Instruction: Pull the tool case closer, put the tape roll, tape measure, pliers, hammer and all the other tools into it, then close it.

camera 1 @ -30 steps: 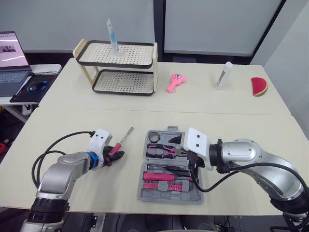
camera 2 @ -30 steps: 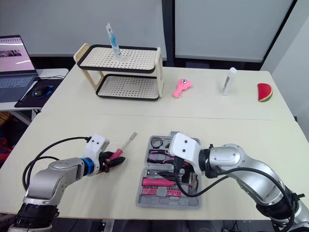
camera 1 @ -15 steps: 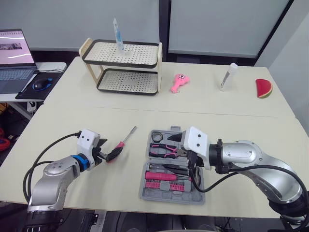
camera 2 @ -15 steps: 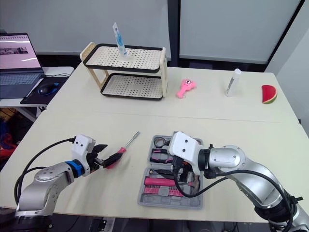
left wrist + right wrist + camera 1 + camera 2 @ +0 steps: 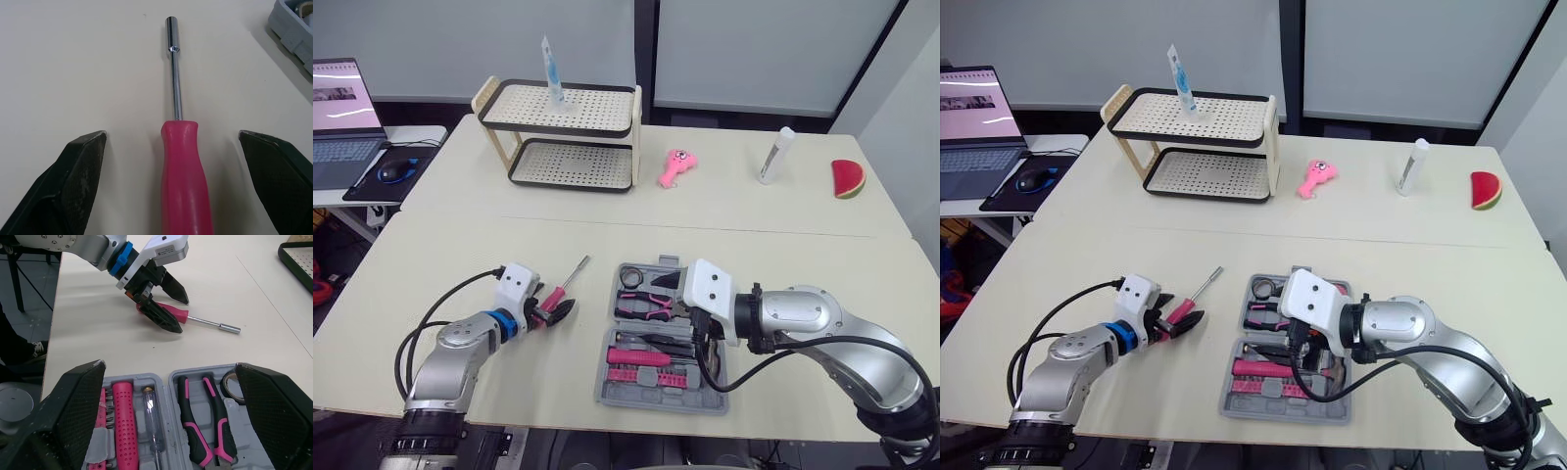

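Note:
The grey tool case (image 5: 636, 397) lies open near the table's front edge. In it are pink pliers (image 5: 644, 305), a tape roll (image 5: 626, 277) and a pink-handled hammer (image 5: 641, 357). To its left a pink-handled nut driver (image 5: 570, 277) lies on the table. My left gripper (image 5: 555, 308) is open, one finger on each side of the driver's handle (image 5: 186, 171) without touching it. My right gripper (image 5: 1299, 345) hangs open well above the case's right half. From its wrist I see the case rim (image 5: 166, 377), the pliers (image 5: 205, 421) and the left gripper (image 5: 164, 301).
At the back stand a two-tier rack (image 5: 568, 137) with a tube (image 5: 551, 67) on top, a pink toy (image 5: 674, 166), a white bottle (image 5: 773, 155) and a watermelon slice (image 5: 847, 178). A laptop (image 5: 342, 108) and mouse (image 5: 389, 174) sit on a side desk at the left.
Since half a second ago my left gripper has slid forward along the driver's handle, toward the case. The driver and my right gripper have stayed put.

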### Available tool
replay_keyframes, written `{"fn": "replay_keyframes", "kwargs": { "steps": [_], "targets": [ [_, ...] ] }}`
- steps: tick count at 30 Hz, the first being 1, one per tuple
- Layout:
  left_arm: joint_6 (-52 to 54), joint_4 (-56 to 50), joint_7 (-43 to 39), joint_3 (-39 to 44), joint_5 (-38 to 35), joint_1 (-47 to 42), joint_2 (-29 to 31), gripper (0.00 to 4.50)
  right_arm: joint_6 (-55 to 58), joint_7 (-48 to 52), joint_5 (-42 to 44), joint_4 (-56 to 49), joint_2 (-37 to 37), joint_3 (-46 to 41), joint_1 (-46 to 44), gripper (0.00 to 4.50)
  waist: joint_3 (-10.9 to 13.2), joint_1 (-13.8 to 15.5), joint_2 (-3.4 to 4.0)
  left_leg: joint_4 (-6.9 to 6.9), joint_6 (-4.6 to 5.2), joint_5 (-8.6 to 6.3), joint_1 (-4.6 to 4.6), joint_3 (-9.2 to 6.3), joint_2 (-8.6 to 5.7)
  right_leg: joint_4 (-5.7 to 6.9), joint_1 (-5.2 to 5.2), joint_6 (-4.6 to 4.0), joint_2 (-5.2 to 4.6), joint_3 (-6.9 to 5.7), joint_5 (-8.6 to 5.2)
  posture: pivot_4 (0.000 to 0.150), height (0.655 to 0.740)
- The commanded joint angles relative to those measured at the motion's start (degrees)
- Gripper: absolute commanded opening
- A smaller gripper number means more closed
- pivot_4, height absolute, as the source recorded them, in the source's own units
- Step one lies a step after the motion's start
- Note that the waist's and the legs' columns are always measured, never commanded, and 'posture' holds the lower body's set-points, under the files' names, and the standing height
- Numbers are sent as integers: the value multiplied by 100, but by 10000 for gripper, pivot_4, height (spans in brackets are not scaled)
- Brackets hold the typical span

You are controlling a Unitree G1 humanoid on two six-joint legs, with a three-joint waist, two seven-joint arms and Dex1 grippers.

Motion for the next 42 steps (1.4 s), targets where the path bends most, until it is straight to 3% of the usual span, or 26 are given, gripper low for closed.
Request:
{"fn": "replay_keyframes", "kwargs": {
  "steps": [1,5,13,19,24,27,30,33,38,42],
  "targets": [
    [27,-58,-40,-106,39,-14,-21,43102,-101,24,-49,-140,16,-39,-13,45000,0,0,0,0,0,0,0,0,0,0,0,0,0,0,0,1500,7350],
    [-30,0,-52,-253,113,-68,-51,33256,-92,9,-39,-142,32,-50,-3,45000,0,0,0,0,0,0,-1,1,0,0,0,0,0,0,0,1500,7350],
    [-34,-113,-102,-199,81,41,19,7998,-150,-22,-89,-182,1,-79,82,45000,-1,0,0,1,0,0,-1,0,0,1,1,0,0,0,0,1500,7350],
    [-160,-434,-379,232,-163,244,352,7342,-866,55,-428,-232,-79,-176,381,45000,-2,-12,0,1,0,0,-1,0,1,1,0,0,0,-1,0,1500,7350],
    [-778,-1371,-1888,616,-690,949,1324,7342,-1489,498,-183,-455,-436,-947,1027,45000,-2,1,1,1,-1,0,-9,4,6,7,-9,-4,2,-3,1,1500,7350],
    [-1174,-2144,-2992,648,-1115,1492,1871,7341,-1635,1181,342,-599,-977,-1900,1755,45000,-8,32,18,6,-1,0,-8,9,3,3,-2,-6,-2,-2,3,1500,7350],
    [-1315,-2572,-3413,551,-1299,1720,2072,7342,-1882,1664,486,-600,-1423,-2507,2341,45000,-7,50,23,10,-1,0,4,13,-1,-2,16,-4,-7,0,5,1500,7350],
    [-1345,-2909,-3562,252,-1247,1728,2117,7341,-1993,2124,516,-519,-1840,-2976,2867,45000,-5,26,25,1,0,-1,67,16,15,-9,69,-16,11,3,-14,1500,7350],
    [-1326,-3346,-3441,-1013,-569,1444,1986,7341,-2420,3047,345,-424,-2439,-3717,3898,45000,-7,17,30,4,0,0,77,16,23,-5,76,-11,27,17,-5,1500,7350],
    [-1211,-3108,-3162,-1681,-87,1037,1725,7342,-2681,3422,290,-212,-2572,-4023,4153,45000,-6,-10,29,5,1,-1,81,23,23,-5,76,-10,32,30,-5,1500,7350]
  ]
}}
